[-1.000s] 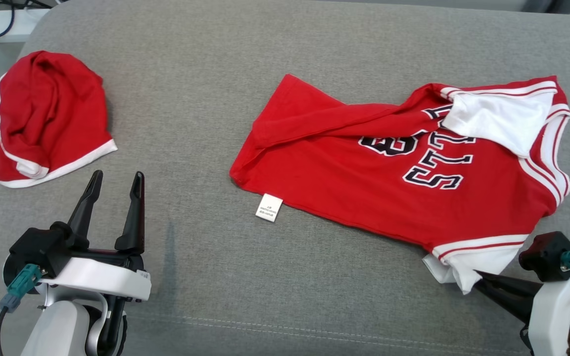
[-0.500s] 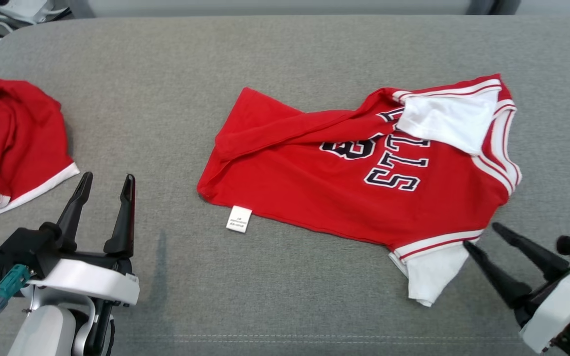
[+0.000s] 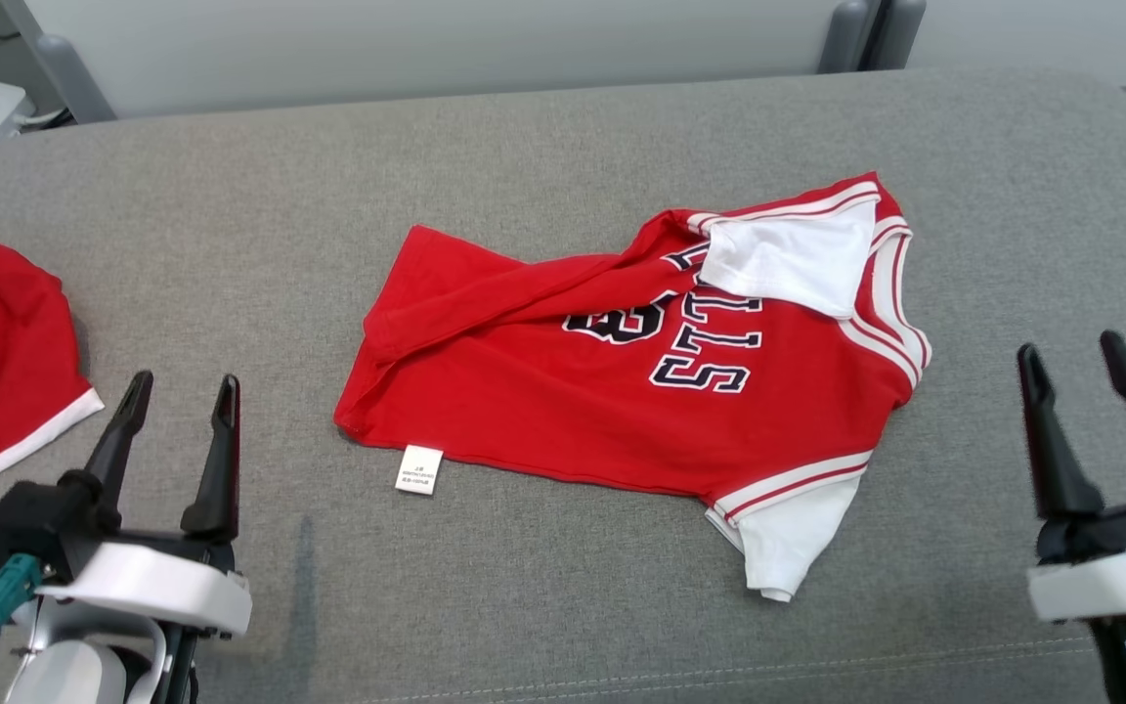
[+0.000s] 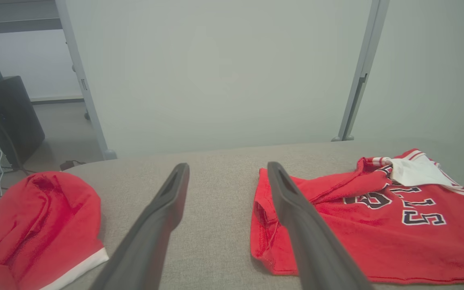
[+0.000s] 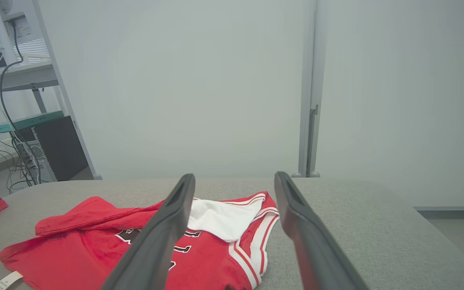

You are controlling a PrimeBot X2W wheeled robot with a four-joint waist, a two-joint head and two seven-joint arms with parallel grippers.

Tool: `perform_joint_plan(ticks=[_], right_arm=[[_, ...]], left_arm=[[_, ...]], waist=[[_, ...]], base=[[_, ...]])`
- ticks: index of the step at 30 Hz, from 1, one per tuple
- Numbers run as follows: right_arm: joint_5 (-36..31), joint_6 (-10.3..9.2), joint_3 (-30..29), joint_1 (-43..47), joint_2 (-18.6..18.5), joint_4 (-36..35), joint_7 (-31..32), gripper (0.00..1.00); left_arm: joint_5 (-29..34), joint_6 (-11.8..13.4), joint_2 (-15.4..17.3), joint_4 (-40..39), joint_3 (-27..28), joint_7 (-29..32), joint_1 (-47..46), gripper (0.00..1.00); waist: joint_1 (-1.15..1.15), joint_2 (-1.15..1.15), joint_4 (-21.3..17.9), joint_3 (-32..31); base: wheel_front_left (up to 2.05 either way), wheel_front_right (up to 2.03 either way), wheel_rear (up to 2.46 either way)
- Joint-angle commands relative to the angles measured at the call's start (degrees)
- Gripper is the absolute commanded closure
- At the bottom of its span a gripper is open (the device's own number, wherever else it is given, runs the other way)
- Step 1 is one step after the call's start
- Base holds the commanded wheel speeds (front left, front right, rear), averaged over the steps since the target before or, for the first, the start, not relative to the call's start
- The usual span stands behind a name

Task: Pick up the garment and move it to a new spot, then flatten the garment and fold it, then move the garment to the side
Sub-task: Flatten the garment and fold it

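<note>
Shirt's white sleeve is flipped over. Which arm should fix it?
Right, probably: the right jaws stand open beside the shirt's sleeve end, nearer the flipped sleeve. The left jaws sit by the other red cloth.

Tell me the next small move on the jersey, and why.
Probably reach the left gripper to the folded-over far edge of the jersey and pinch it to pull it flat. That flap covers part of the lettering, and the right gripper, like the left, stands open, clear of the cloth.
</note>
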Motion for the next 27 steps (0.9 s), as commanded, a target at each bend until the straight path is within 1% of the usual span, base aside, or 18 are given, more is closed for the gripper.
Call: perform_joint_plan(ticks=[1, 6, 7, 10, 15, 21, 27], right_arm=[[-4.39, 0.01, -0.73, 2.50, 2.01, -3.29, -0.74, 0.00], [-12.77, 0.01, -0.53, 7.76, 6.68, -4.83, -0.75, 0.00], [-12.77, 0.01, -0.53, 7.76, 6.68, -4.83, -0.75, 0.00], [-15.83, 0.01, 0.21, 10.24, 8.35, -4.37, -0.75, 0.00], [-17.11, 0.01, 1.85, 13.64, 10.82, -3.44, -0.75, 0.00], [-17.17, 0.01, 3.50, 14.45, 11.84, -1.74, -0.75, 0.00], [-17.17, 0.01, 4.25, 14.29, 12.10, -1.21, -0.75, 0.00]], left_arm=[[0.55, 0.76, 1.66, -1.37, 2.42, -0.17, -0.01, 0.00], [0.79, 1.81, 1.38, -0.78, 2.47, -0.98, 3.21, 0.00], [0.79, 1.81, 1.38, -0.78, 2.47, -0.98, 3.21, 0.00], [0.56, 2.39, 1.25, -0.77, 2.92, -1.55, 5.33, 0.00], [0.54, 3.02, 1.64, -1.03, 3.51, -2.23, 8.96, 0.00], [0.39, 3.77, 2.02, -1.75, 3.95, -2.19, 11.32, 0.00], [0.15, 3.67, 2.62, -1.86, 3.96, -2.04, 11.67, 0.00]], waist=[[0.00, 0.00, -0.24, -1.13], [0.00, 0.00, -0.36, -3.28], [0.00, 0.00, -0.36, -3.28], [0.00, 0.00, -0.48, -4.20], [0.00, 0.00, -0.50, -5.93], [0.00, 0.00, -0.39, -7.08], [0.00, 0.00, -0.23, -7.78]], base=[[0.00, 0.00, 0.00], [0.00, 0.00, 0.00], [0.00, 0.00, 0.00], [0.00, 0.00, 0.00], [0.00, 0.00, 0.00], [0.00, 0.00, 0.00], [0.00, 0.00, 0.00]])
